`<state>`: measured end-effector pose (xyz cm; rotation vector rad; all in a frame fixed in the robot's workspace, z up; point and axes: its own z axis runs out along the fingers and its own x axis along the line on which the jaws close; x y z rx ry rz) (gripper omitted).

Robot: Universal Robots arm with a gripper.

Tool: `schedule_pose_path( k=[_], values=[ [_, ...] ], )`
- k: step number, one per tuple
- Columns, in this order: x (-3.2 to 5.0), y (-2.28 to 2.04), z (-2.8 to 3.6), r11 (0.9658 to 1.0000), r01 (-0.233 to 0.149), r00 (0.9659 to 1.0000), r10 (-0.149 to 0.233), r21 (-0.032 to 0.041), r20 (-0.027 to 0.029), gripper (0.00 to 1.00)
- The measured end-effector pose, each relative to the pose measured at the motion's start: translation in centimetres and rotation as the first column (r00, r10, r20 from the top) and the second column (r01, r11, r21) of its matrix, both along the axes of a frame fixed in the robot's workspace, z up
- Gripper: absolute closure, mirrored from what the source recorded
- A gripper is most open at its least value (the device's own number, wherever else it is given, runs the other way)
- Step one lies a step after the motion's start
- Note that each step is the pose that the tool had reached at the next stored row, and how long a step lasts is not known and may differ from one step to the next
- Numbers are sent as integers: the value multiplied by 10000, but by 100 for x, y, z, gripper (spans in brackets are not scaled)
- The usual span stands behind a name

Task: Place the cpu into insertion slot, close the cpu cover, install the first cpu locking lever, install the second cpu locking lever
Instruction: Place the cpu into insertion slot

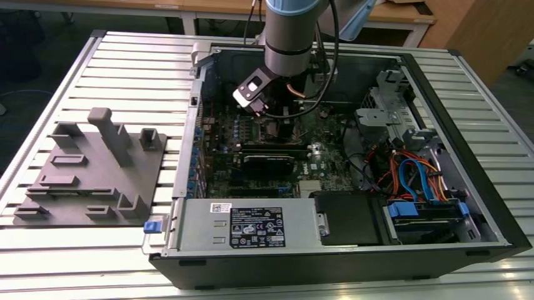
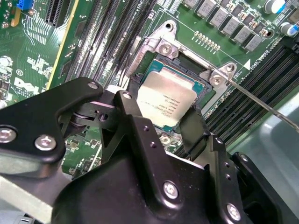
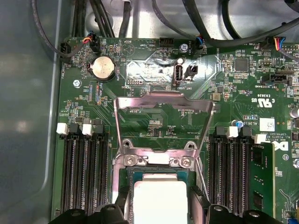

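Note:
The cpu (image 2: 168, 98), a small square chip with a silver-grey top, sits between my gripper's (image 2: 159, 111) two black fingers (image 2: 128, 112), which are shut on its opposite edges. It hangs just over the insertion slot (image 2: 198, 78), whose dark teal bed shows around it. In the first wrist view the cpu (image 3: 160, 198) lies low between the fingers (image 3: 120, 207), right below the slot's hinge bar (image 3: 159, 160). The cpu cover (image 3: 163, 99) stands swung open beyond it, with the board showing through its window. A thin locking lever (image 2: 261, 105) juts free beside the slot. In the exterior view my gripper (image 1: 260, 111) reaches down into the case.
Black memory slots (image 3: 84, 172) flank the socket on both sides. A coin battery (image 3: 102, 69) and cables lie beyond the cover. The grey power supply box (image 1: 250, 228) fills the case's near side. A grey fixture plate (image 1: 92, 175) rests at the exterior view's left.

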<state>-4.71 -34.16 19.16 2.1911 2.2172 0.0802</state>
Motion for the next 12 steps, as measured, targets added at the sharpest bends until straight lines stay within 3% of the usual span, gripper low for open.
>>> schedule_pose_path(
  k=[12],
  values=[
    [-32, 0, 6, 10000, 5, 10000, -5, 8, 1, 38]
  ],
)
